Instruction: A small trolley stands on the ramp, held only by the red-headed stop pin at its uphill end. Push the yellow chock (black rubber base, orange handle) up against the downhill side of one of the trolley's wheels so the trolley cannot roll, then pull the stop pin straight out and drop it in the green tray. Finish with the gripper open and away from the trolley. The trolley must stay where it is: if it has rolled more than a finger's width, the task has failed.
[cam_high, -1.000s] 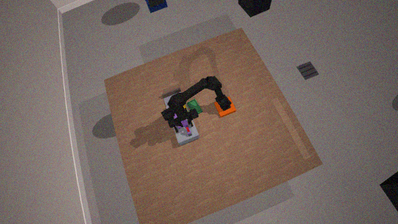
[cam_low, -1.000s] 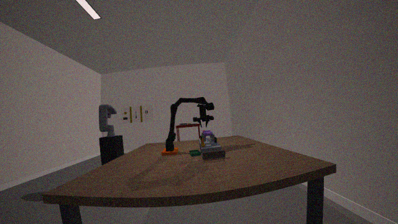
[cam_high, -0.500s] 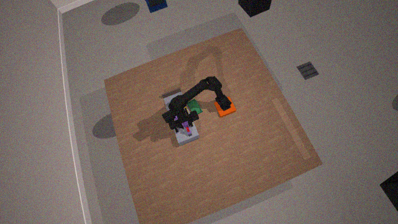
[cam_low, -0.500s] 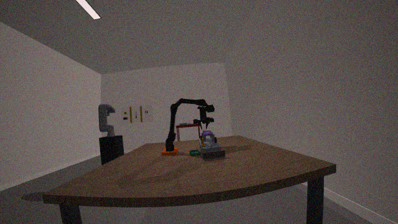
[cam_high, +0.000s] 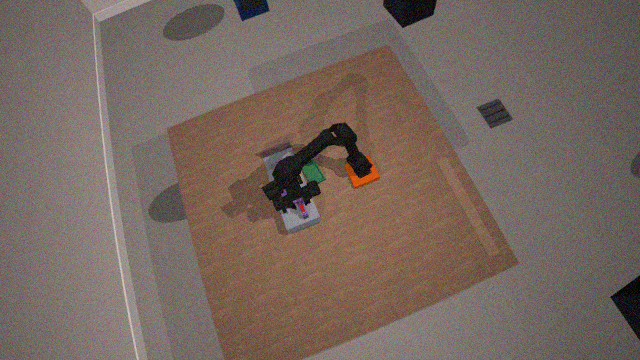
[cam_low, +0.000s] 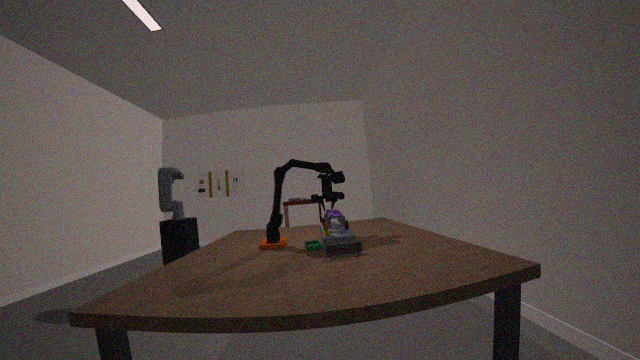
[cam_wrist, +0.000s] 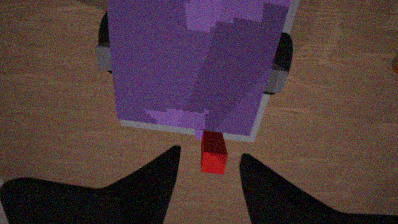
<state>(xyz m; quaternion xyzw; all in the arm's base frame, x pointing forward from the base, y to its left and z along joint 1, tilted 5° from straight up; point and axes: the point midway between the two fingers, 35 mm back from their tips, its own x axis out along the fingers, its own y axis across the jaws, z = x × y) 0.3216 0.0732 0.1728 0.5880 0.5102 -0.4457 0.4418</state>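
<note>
The trolley (cam_high: 284, 192) (cam_low: 333, 213) (cam_wrist: 155, 75) has a purple top and dark wheels and stands on the grey ramp (cam_high: 301, 224) (cam_low: 343, 248). The stop pin's red head (cam_high: 302, 208) (cam_wrist: 214, 162) sticks out at the trolley's end. My gripper (cam_low: 328, 205) (cam_wrist: 210, 156) is partly open above that end. In the wrist view the red head appears between the fingertips with gaps on both sides; nothing is held. The yellow chock (cam_high: 301, 177) (cam_low: 326, 232) with its orange handle is beside the trolley, mostly hidden by the arm; its contact with a wheel cannot be told.
The green tray (cam_high: 313, 171) (cam_low: 313, 245) lies beside the ramp, between it and the arm's orange base (cam_high: 370, 179) (cam_low: 273, 244). The arm reaches over the trolley from that base. All stand on the wooden table (cam_high: 350, 250) (cam_low: 310, 290).
</note>
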